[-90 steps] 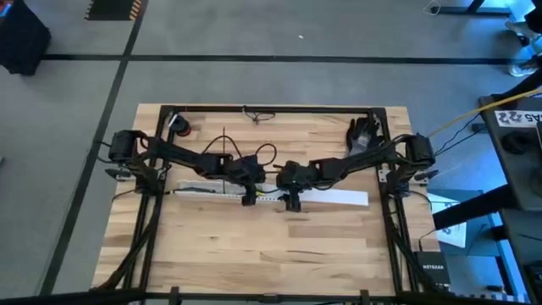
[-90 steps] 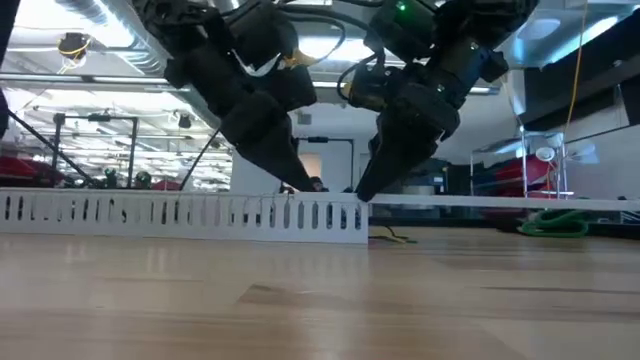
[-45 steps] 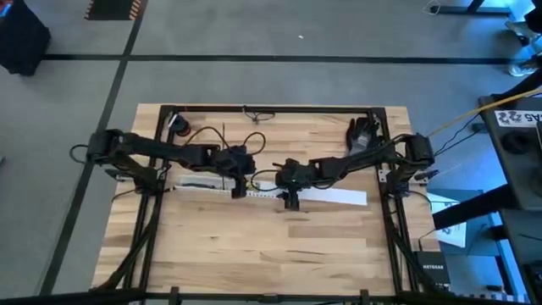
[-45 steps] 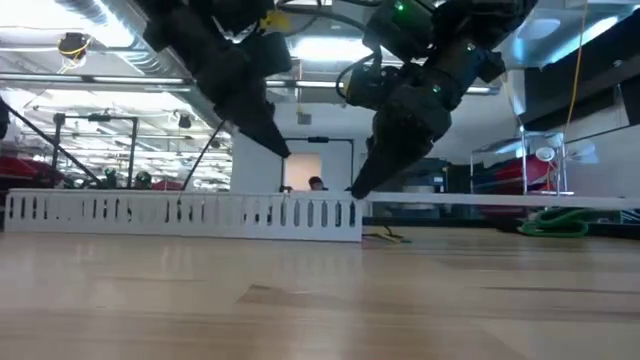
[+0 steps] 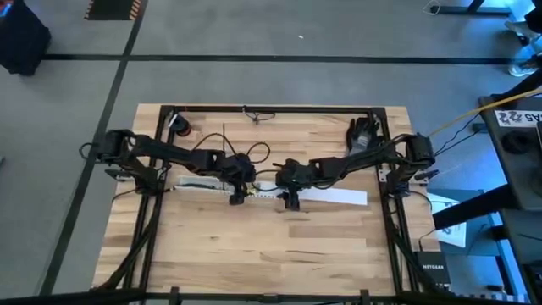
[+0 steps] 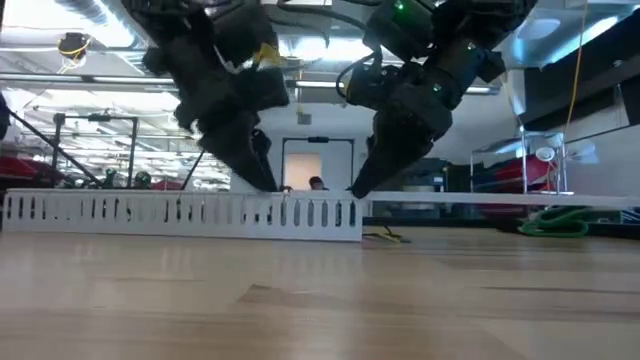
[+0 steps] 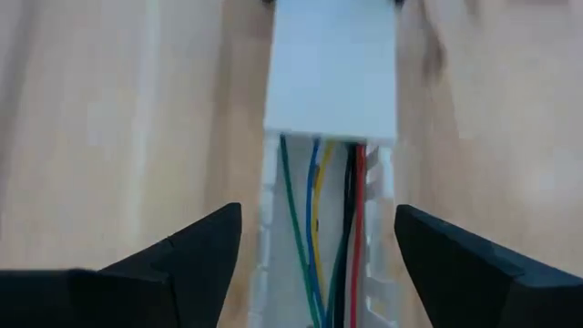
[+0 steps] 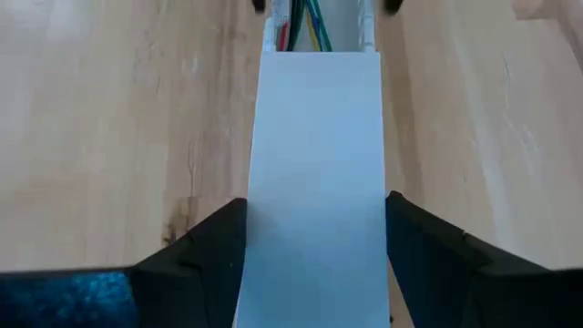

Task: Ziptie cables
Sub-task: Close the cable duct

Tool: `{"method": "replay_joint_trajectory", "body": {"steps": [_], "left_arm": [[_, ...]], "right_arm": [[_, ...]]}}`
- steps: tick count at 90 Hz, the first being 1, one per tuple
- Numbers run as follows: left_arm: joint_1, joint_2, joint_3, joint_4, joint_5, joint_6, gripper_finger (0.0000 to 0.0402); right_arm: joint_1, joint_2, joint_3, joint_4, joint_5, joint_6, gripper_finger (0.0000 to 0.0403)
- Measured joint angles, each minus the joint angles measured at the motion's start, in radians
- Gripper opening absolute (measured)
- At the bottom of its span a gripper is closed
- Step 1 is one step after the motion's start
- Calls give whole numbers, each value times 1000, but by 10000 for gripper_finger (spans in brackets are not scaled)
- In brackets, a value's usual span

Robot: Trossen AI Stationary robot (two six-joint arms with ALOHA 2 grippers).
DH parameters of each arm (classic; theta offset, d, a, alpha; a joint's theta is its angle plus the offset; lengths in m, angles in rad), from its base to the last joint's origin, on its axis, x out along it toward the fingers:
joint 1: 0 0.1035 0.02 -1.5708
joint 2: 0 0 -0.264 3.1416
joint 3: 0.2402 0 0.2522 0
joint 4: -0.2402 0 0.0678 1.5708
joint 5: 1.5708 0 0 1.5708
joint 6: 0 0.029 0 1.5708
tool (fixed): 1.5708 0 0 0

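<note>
A white slotted duct (image 5: 203, 185) lies lengthwise across the table's middle, with a flat white cover (image 5: 339, 196) reaching out past its right end. The cables (image 7: 319, 228), thin green, blue, yellow, dark and red wires, run inside the duct and under the cover's end (image 8: 305, 23). My left gripper (image 5: 237, 196) is open and points down over the uncovered duct, one finger on each side of it, at the duct's top edge in the low view (image 6: 262, 180). My right gripper (image 5: 290, 202) stands at the cover's left end, shut on the cover. My right gripper has the white cover's two long edges (image 8: 257, 196) between its two fingers, near the cover's left end. The fingers come from above, slanting down, and lie across the cover. The cover juts out beyond the duct's right end, above the table.
A dark glove-like object (image 5: 362, 131) lies at the far right. A small black tie (image 5: 254, 114) lies at the far edge and a red-and-white item (image 5: 180, 127) at the far left. A thin yellowish wire (image 6: 390, 237) lies on the table beside the duct's right end.
My left gripper has risen off the duct and moved slightly left. It has then come down over the duct again, a little left of where it was. The duct has slid slightly toward the left.
</note>
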Motion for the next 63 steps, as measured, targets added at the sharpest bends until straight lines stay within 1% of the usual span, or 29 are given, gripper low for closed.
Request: {"method": "replay_joint_trajectory", "body": {"steps": [15, 29, 35, 51, 57, 63], "left_arm": [[-27, 48, -3, 54, -4, 3, 285], [-43, 115, -3, 151, -6, 6, 283], [-44, 131, -3, 173, -7, -4, 272], [-45, 137, -3, 198, -3, -29, 222], [-45, 137, -3, 214, 1, -23, 213], [-46, 137, -3, 239, 1, -21, 213]], "right_arm": [[1, 0, 0, -5, -3, 0, 225], [2, 0, 0, 9, -11, 4, 225], [2, 0, 0, 7, -13, 7, 225], [1, -1, 0, 6, -29, 16, 225], [1, -1, 0, 23, -29, 15, 225], [1, -1, 0, 55, -29, 16, 225]]}}
